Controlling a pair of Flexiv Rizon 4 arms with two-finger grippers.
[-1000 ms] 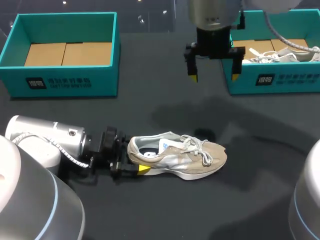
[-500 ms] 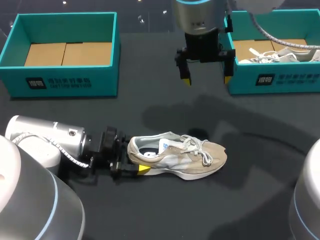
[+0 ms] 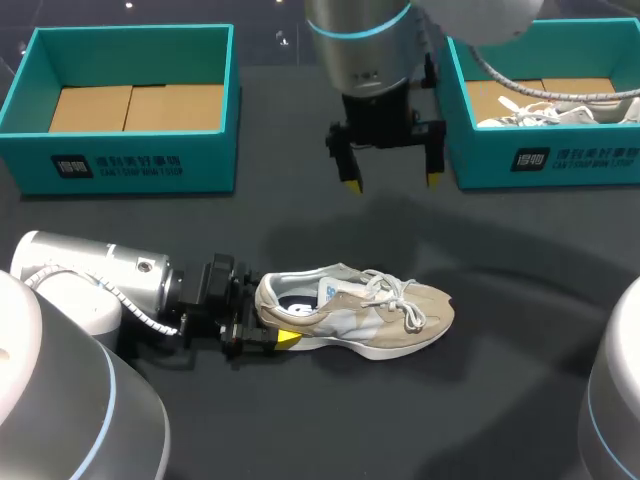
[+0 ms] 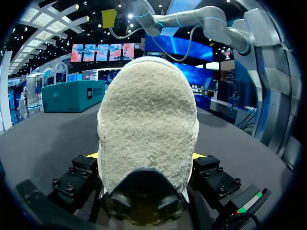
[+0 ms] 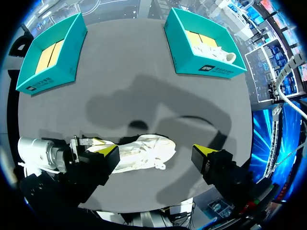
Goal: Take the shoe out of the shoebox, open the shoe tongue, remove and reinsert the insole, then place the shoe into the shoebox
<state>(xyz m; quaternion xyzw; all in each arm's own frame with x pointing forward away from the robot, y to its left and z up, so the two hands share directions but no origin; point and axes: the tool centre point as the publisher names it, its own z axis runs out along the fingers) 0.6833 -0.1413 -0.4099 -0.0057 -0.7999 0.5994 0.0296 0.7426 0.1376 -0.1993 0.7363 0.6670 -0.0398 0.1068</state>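
Likely light and soft-sided, the shoe [image 3: 355, 315] holds best at its firmer heel, where the left gripper [image 3: 272, 337] clamps; the right gripper [image 3: 390, 182] hangs spread.

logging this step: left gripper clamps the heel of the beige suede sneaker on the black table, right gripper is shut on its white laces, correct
No: the head view shows the right gripper open in the air, well off the white laces. The left gripper does clamp the heel of the beige suede sneaker on the black table.
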